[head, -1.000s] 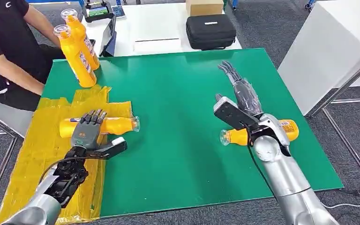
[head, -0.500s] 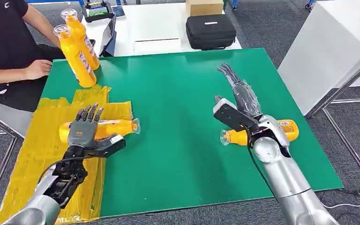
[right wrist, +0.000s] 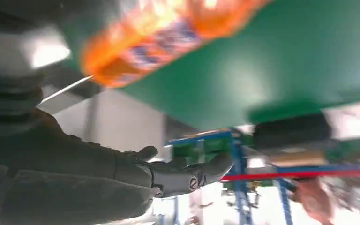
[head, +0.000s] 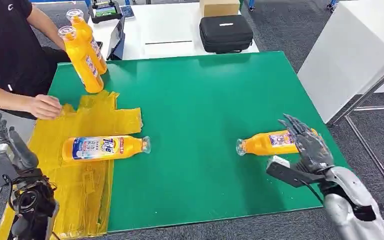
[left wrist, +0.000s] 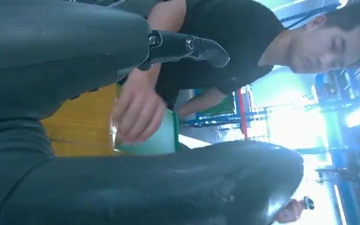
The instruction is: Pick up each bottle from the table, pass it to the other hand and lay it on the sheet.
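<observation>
One orange bottle (head: 104, 148) lies on its side on the yellow sheet (head: 75, 195), cap end pointing right over the green table (head: 200, 95). A second orange bottle (head: 267, 143) lies near the table's right edge; it shows blurred in the right wrist view as bottle (right wrist: 159, 37). My right hand (head: 307, 147) hovers at that bottle's base end, fingers (right wrist: 183, 173) spread and holding nothing. My left hand (head: 11, 147) is raised off the table's left side, fingers (left wrist: 187, 47) apart and empty. Two more orange bottles (head: 82, 62) stand upright at the far left corner.
A person sits at the far left, one hand (head: 45, 106) resting on the sheet's far part. Behind the green table a white table (head: 165, 25) carries a black case (head: 226, 32) and a cardboard box (head: 218, 6). Another white table (head: 345, 50) stands to the right.
My left hand let go of the bottle on the sheet and drew back left, off the table. My right arm pulled back toward me beside the right bottle. The person's hand reached onto the sheet.
</observation>
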`<state>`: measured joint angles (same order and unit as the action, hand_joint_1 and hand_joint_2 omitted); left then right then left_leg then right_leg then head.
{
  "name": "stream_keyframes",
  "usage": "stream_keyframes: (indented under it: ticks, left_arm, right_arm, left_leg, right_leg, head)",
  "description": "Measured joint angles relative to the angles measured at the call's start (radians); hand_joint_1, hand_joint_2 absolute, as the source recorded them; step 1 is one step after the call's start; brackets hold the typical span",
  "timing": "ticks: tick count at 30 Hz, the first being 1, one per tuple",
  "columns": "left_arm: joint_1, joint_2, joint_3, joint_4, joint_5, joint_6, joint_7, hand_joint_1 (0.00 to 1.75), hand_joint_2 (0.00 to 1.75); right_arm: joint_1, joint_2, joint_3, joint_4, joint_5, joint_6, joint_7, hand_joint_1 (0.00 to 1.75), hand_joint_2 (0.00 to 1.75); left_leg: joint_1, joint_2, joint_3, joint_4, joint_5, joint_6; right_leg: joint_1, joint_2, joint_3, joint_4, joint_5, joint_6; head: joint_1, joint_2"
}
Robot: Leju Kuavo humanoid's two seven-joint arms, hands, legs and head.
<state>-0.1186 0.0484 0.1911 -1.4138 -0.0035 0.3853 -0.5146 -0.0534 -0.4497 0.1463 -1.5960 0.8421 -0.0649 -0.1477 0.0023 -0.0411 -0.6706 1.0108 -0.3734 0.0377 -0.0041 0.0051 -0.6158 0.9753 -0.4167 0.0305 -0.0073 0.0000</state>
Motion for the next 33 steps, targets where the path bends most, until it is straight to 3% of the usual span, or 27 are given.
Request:
stream_keyframes:
  ticks: [6, 15, 22, 33]
  left_arm:
    - [0.024, -0.022, 0.011, -0.050, 0.005, -0.008, 0.000, 0.00, 0.00]
    - [0.016, -0.042, 0.011, -0.063, 0.018, -0.031, 0.010, 0.00, 0.00]
    - [0.009, -0.063, 0.010, -0.070, 0.028, -0.045, 0.016, 0.00, 0.00]
    - [0.007, -0.080, 0.000, -0.081, 0.034, -0.046, 0.018, 0.00, 0.00]
  right_arm:
    - [0.113, -0.021, -0.128, -0.084, 0.074, 0.052, 0.023, 0.00, 1.75]
    - [0.129, -0.023, -0.176, -0.092, 0.165, 0.111, 0.065, 0.00, 1.75]
    - [0.044, -0.013, -0.144, 0.035, 0.270, 0.110, 0.085, 0.00, 1.75]
    - [-0.145, -0.010, -0.036, 0.326, 0.263, 0.110, 0.055, 0.00, 1.75]
  left_leg:
    - [0.000, 0.003, 0.002, 0.000, 0.000, 0.000]
    - [0.000, 0.003, 0.002, 0.000, 0.001, 0.000]
    - [0.000, 0.002, 0.002, 0.000, 0.002, 0.002]
    - [0.000, 0.002, 0.002, 0.000, 0.003, 0.002]
  right_leg:
    - [0.000, 0.001, 0.000, 0.000, 0.001, -0.001]
    - [0.000, 0.001, 0.001, 0.000, 0.001, -0.001]
    - [0.000, 0.001, 0.001, 0.000, 0.001, 0.000]
    - [0.000, 0.001, 0.002, 0.001, 0.002, 0.000]
  head:
    - [0.000, 0.000]
    - [0.000, 0.000]
    - [0.000, 0.000]
    - [-0.001, 0.000]
